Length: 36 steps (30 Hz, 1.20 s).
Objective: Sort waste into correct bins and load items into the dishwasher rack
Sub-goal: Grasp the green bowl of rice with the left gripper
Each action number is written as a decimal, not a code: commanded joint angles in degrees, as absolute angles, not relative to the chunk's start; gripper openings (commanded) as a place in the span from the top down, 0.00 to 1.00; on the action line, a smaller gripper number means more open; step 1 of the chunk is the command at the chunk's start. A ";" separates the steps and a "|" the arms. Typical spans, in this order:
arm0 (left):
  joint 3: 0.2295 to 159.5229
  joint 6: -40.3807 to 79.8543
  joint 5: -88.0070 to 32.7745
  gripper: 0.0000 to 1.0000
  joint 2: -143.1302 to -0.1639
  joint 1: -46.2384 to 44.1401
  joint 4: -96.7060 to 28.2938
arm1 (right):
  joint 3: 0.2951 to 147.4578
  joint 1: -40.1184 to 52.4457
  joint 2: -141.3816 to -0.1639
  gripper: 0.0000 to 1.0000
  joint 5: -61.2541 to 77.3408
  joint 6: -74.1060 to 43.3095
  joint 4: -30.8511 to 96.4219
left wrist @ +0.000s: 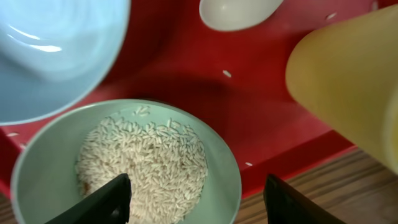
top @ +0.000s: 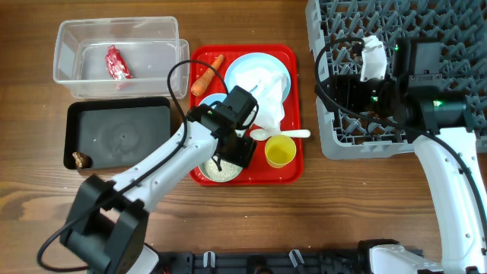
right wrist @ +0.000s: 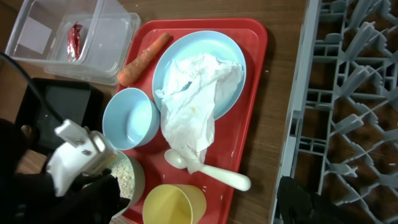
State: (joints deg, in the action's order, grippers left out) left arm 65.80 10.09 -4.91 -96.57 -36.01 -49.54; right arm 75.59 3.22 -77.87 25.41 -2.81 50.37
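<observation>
Bright, even light; blurred wrist close-ups

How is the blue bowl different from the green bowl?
The pale-green bowl holds rice; the light-blue bowl is empty. The left gripper, open, straddles the pale-green bowl's rim; no gripper is at the light-blue bowl. Both are round and sit on the red tray.

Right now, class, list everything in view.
tub: 1, clear, far left
wrapper: 1, red, in tub
bin: 1, black, left
lump: 1, brown, in bin
tray: 1, red, centre
carrot: 1, orange, tray
plate: 1, blue, tray
napkin: 1, white, on plate
blue bowl: 1, blue, tray
green bowl: 1, green, tray
rice: many, white, in green bowl
cup: 1, yellow, tray
spoon: 1, white, tray
rack: 1, grey, right
left gripper: 1, black, above rice
right gripper: 1, black, over rack
</observation>
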 commanded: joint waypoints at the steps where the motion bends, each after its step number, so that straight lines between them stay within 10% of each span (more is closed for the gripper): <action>1: 64.66 9.41 -4.47 0.35 -99.92 -36.18 -48.80 | 76.42 3.36 -78.22 0.16 25.08 -3.20 50.65; 11: 64.45 12.58 -5.45 0.78 -101.06 -38.28 -48.62 | 76.42 3.36 -78.24 0.16 25.06 -3.20 50.94; 36: 74.61 18.50 -4.62 0.96 -94.41 -35.75 -60.34 | 76.42 3.36 -78.24 0.16 25.06 -3.16 50.96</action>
